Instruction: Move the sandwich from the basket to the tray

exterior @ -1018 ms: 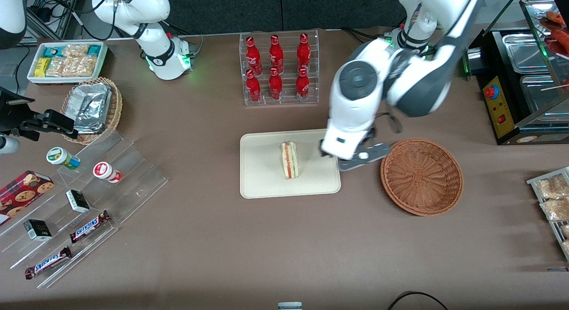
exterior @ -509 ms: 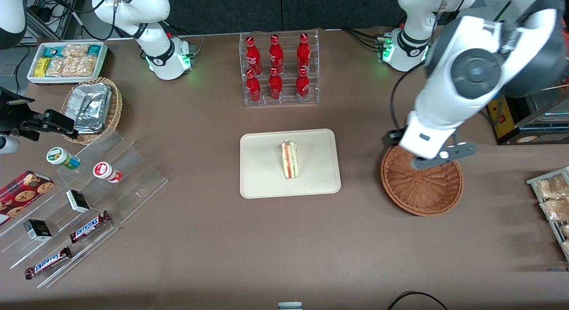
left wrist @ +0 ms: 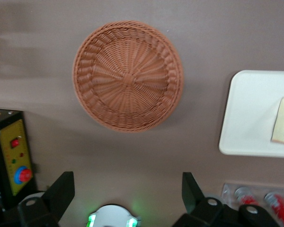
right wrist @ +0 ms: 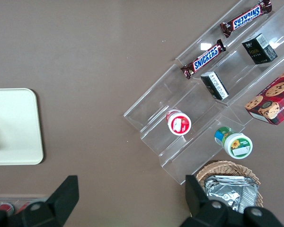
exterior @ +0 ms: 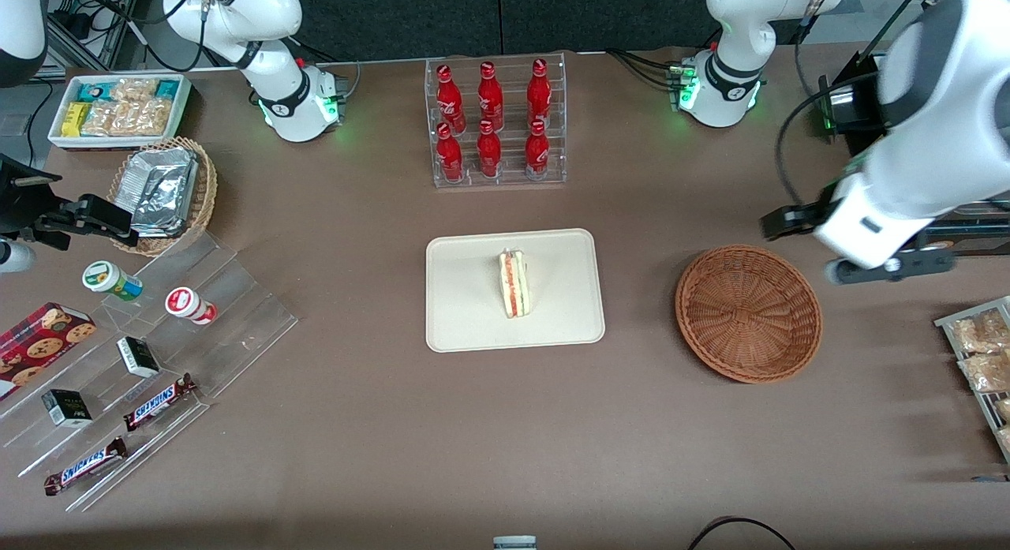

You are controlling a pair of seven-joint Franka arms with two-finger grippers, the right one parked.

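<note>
The sandwich (exterior: 514,284), a pale bread wedge with red-orange and green filling on its cut edge, stands on its side near the middle of the tray (exterior: 465,313). The tray, flat, cream-white and round-cornered, lies on the worktop. The reddish-brown woven basket (exterior: 748,313) sits apart from it, toward the working arm's end, holding nothing. The tool (left wrist: 128,189) hangs above the worktop, its fingers spread.

— How's the light?
— Even and bright from overhead; soft shadows lie beside the basket (exterior: 748,313) and tray (exterior: 461,329).
— Any blur?
— The working arm smears in the front view (its gripper (left wrist: 128,191), spread wide, looks soft too); green lamps glow at both arm bases.
</note>
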